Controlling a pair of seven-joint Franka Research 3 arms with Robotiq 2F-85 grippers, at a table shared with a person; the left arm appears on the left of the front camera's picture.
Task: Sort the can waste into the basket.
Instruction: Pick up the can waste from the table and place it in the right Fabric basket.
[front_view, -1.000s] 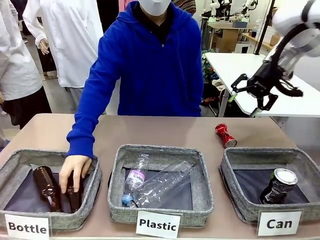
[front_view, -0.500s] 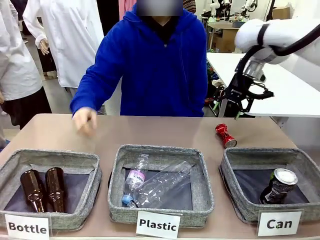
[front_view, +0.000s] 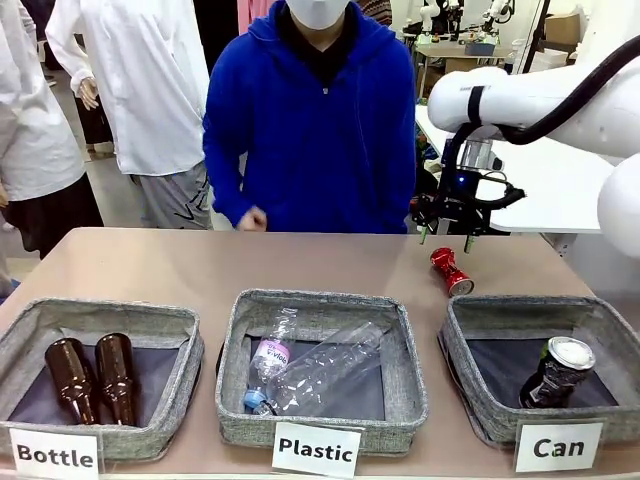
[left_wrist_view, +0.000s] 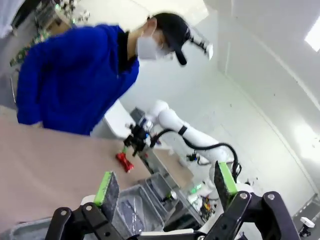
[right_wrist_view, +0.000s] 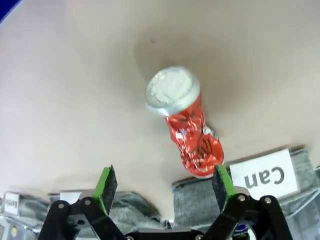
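Observation:
A crushed red can (front_view: 451, 271) lies on the brown table just behind the Can basket (front_view: 468, 398). My right gripper (front_view: 445, 240) hangs open directly above it, not touching. In the right wrist view the red can (right_wrist_view: 187, 130) sits between and beyond my open gripper (right_wrist_view: 164, 182), silver top facing away, with the basket's grey wall (right_wrist_view: 197, 207) and its "Can" sign below. A dark crushed can (front_view: 557, 372) with a silver top leans inside the basket. My left gripper (left_wrist_view: 165, 182) is open with nothing in it, held high, and looks across at the red can (left_wrist_view: 123, 161).
The "Plastic" bin (front_view: 322, 300) holds clear bottles (front_view: 320, 365). The "Bottle" bin (front_view: 100, 311) holds two brown bottles (front_view: 95, 378). A person in a blue hoodie stands at the far edge, one hand (front_view: 250, 219) near the waist.
The person's hand left the Bottle bin and drew back to the body, leaving two bottles inside. My right arm swung left and down over the red can.

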